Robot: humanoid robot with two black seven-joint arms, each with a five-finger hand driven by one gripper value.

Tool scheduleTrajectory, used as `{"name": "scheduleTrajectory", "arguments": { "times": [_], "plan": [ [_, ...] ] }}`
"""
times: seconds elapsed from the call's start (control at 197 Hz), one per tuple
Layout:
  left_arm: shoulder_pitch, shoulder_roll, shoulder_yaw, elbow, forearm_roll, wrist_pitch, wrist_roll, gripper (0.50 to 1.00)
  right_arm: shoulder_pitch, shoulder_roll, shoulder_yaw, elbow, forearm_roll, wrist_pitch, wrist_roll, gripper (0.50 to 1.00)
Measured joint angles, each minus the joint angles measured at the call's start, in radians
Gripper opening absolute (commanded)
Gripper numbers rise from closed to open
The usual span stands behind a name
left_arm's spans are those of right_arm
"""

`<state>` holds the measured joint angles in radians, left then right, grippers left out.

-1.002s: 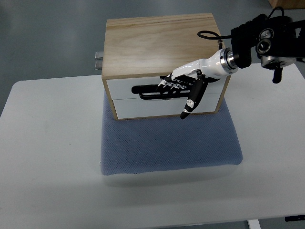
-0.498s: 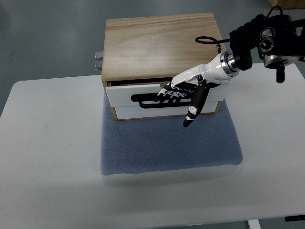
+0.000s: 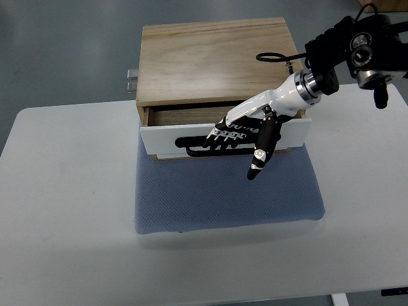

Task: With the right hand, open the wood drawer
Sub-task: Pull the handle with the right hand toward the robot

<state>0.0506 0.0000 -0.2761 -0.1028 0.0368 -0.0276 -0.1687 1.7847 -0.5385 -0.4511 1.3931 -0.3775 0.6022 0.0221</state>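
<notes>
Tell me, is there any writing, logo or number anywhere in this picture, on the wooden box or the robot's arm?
None that can be read.
Wood drawer box: bare wood grain, no label.
White drawer front: plain, only a black handle slot.
Right hand: white and black shells, no lettering that I can make out.
Blue mat and white table: unmarked.

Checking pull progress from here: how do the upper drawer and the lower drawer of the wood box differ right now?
The upper drawer is slid out, showing a wood interior behind its front; the lower drawer looks shut, with only a thin strip showing. The right robot hand has fingers hooked in the upper drawer's black handle; nothing grips the lower drawer. Both have white fronts.
</notes>
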Motion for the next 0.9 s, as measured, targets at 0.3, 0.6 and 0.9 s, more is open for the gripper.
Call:
{"name": "scheduleTrajectory", "arguments": {
  "times": [0.3,0.6,0.9],
  "plan": [
    [0.000,0.000,0.000,0.000,0.000,0.000,0.000,1.000,0.001,-0.003,-0.003,0.027,0.002,0.005,0.015,0.940],
    [0.000,0.000,0.000,0.000,0.000,0.000,0.000,1.000,0.001,-0.016,-0.004,0.049,0.003,0.009,0.029,0.940],
    [0.000,0.000,0.000,0.000,0.000,0.000,0.000,1.000,0.001,-0.026,-0.007,0.062,0.032,0.009,0.046,0.940]
  ]
}}
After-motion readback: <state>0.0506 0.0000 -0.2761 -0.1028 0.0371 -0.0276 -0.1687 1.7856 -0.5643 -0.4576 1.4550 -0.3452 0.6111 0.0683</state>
